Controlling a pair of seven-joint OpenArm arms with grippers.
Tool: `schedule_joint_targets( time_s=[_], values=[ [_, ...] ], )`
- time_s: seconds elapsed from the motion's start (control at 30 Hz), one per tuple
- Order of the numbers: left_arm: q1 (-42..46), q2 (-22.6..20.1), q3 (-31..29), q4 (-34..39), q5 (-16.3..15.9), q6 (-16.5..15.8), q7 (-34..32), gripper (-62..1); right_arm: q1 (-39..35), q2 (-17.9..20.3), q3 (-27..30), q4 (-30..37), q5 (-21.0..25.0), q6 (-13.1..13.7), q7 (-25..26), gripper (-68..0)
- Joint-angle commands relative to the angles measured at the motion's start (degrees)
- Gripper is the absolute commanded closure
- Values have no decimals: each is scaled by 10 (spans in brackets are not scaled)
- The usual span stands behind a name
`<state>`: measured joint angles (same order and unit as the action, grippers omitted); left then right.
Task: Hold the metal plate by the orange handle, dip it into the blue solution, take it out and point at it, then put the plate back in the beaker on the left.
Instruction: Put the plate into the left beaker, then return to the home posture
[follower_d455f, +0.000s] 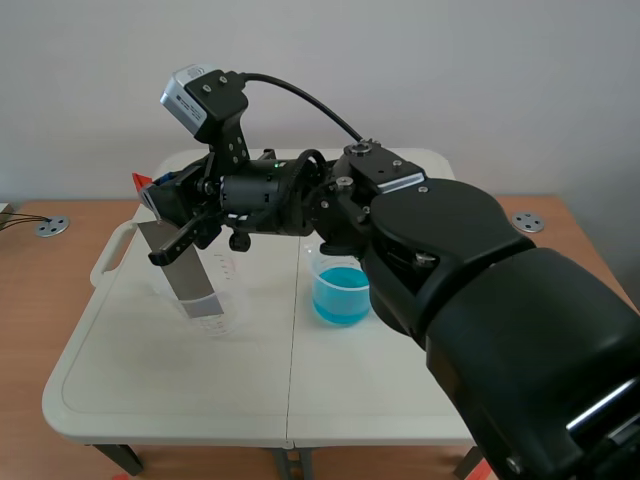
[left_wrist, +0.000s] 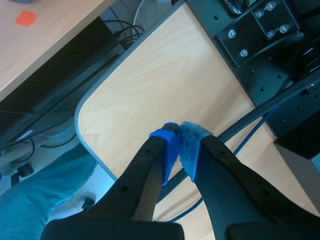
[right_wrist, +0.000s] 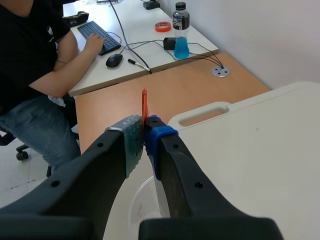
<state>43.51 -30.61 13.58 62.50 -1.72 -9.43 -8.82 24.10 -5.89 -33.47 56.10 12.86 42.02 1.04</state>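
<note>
In the scene view the right arm reaches across to the table's left side. Its gripper (follower_d455f: 160, 200) is shut on the orange handle (follower_d455f: 140, 181) of the grey metal plate (follower_d455f: 180, 268). The plate hangs tilted, with its lower end in the clear beaker (follower_d455f: 218, 295) on the left. A beaker of blue solution (follower_d455f: 340, 292) stands near the table's middle. In the right wrist view the right gripper (right_wrist: 145, 132) pinches the orange handle (right_wrist: 144, 102) above the clear beaker's rim (right_wrist: 134, 200). The left gripper (left_wrist: 179, 145) is shut on nothing over a wooden desk (left_wrist: 165, 85); it is out of the scene view.
The white folding table (follower_d455f: 150, 380) has a carry handle (follower_d455f: 110, 255) at its left edge. A person (right_wrist: 35, 60) sits typing at a far desk with a keyboard (right_wrist: 98, 34) and a bottle (right_wrist: 181, 32). Cables (left_wrist: 255, 117) and a black mount lie ahead of the left gripper.
</note>
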Motion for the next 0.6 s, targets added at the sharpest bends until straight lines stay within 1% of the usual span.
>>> schedule_joint_targets(
  time_s=[0.0,0.17,0.33,0.37,0.4,0.57],
  values=[
    [7,1,-1,9,-2,-3,-4,-27,13,-5,0,-6,6,7,11,-15],
    [7,1,-1,9,-2,-3,-4,-27,13,-5,0,-33,1,7,16,-15],
    [7,1,-1,9,-2,-3,-4,-27,13,-5,0,-38,-8,7,18,-16],
    [7,1,-1,9,-2,-3,-4,-27,13,-5,1,-38,-7,7,20,-28],
    [7,1,-1,9,-2,-3,-4,-28,14,-5,1,-38,-7,7,20,-53],
    [7,1,-1,9,-2,-3,-4,-28,17,-5,1,-38,-7,7,19,-222]
  ],
)
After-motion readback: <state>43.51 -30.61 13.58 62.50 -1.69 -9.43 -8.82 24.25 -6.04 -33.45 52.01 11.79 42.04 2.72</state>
